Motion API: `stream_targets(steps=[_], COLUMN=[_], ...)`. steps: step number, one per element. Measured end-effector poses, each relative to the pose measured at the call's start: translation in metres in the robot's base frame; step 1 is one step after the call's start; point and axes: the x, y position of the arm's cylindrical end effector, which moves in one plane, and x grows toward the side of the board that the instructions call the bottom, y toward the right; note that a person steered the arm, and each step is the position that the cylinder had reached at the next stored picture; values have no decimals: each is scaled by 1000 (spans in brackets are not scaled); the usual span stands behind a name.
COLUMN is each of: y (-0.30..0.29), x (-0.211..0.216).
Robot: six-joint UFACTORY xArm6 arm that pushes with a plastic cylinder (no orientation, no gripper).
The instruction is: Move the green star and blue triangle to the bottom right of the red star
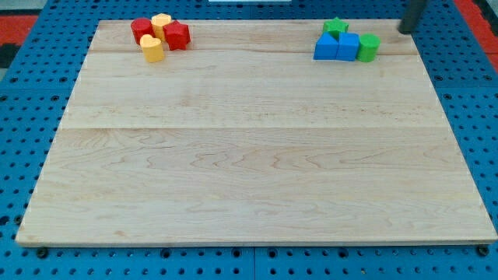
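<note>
1. A pale wooden board (249, 155) lies on a blue perforated table (23, 117).
2. At the view's top right, the green star-shaped block (335, 28) touches the blue triangular block (324, 48); the red star-shaped block (177, 35) is well apart, top left.
3. My tip (405, 29) – a bare rod, no pincer – stands right of that cluster.
4. Both blocks look light and rigid – I would push their right sides.

No readable text, label, brand, number or sign appears anywhere, neither on the pale wooden board (257, 155), the small coloured blocks, nor the blue perforated table (23, 78) around it.
</note>
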Motion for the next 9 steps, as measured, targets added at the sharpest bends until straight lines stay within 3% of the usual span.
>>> stream_targets(steps=[1,3,4,5,6,8,9], y=[-59,-137,-155,-132,-105,-232,-161], x=[-8,95,158,195,211,215,202])
